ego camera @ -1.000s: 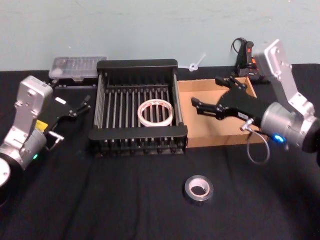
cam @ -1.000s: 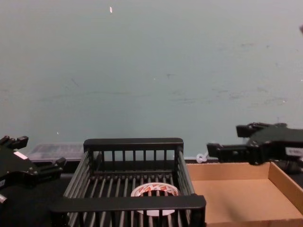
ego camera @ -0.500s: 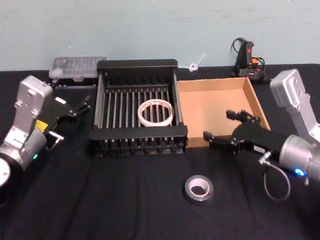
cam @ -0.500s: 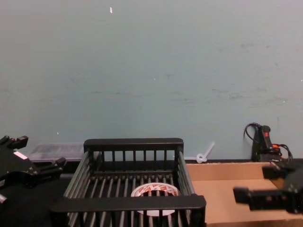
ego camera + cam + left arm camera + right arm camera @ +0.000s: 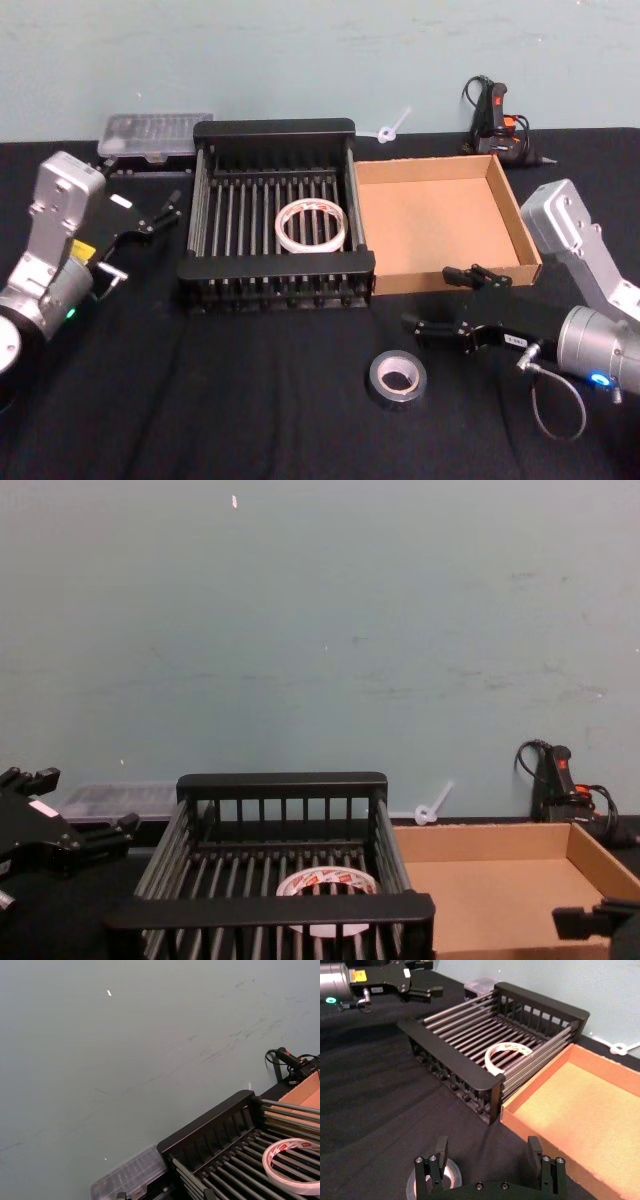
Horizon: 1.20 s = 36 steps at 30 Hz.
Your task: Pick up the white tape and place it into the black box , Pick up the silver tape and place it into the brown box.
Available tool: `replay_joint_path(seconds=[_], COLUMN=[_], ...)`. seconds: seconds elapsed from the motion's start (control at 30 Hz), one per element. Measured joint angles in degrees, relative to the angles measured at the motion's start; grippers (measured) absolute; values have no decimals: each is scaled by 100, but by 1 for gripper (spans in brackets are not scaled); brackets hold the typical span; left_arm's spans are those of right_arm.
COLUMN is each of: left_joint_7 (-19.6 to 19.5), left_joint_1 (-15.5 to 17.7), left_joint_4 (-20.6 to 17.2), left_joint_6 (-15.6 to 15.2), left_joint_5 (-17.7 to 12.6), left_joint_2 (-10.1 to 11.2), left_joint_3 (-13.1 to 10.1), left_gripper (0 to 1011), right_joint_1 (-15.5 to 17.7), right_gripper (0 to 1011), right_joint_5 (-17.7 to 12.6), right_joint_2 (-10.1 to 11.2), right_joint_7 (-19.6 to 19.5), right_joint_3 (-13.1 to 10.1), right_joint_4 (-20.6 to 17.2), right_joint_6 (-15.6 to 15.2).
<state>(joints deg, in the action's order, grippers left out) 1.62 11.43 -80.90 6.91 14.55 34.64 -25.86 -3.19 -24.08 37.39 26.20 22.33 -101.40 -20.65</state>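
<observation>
Black cloth covers your table [image 5: 250, 400], and on it the black plastic crate with slatted sides, the black box [image 5: 275, 272], sits left of the shallow brown cardboard tray, the brown box [image 5: 440, 215], the two touching along one side. The flat white roll printed with red marks, the white tape [image 5: 312, 224] [image 5: 508, 1055], lies on the barred floor of the black box, toward its right half; you can see it there in the chest view [image 5: 327, 884] and from both wrists too [image 5: 295, 1165].

The thick grey-silver roll, the silver tape [image 5: 397, 376], lies flat on the cloth, near side of the boxes, apart from both. Your right gripper [image 5: 455, 300] hangs low just to the right and far side of it, in front of the brown box's near wall, its two fingers spread wide with nothing between them. From the right wrist the silver tape [image 5: 451, 1176] shows beside one finger [image 5: 440, 1155], not between the pair.

Your left gripper [image 5: 168, 207] is parked left of the black box, fingers open and empty. A clear plastic case [image 5: 155, 133] lies behind it at the far left.
</observation>
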Motion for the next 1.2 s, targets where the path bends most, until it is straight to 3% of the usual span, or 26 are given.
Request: replay_joint_path(seconds=[0.77,1.2], left_joint_7=[0,0], left_joint_1=[0,0], left_joint_4=[0,0], left_joint_6=[0,0], left_joint_5=[0,0], left_joint_2=[0,0], left_joint_3=[0,0], left_gripper=[1001,1002], right_joint_1=[-299,-381], right_gripper=[1002,1002], right_joint_5=[28,25], right_joint_2=[265,373], right_joint_7=[326,392], right_joint_3=[536,674], right_joint_4=[157,181], right_joint_6=[-347,-443])
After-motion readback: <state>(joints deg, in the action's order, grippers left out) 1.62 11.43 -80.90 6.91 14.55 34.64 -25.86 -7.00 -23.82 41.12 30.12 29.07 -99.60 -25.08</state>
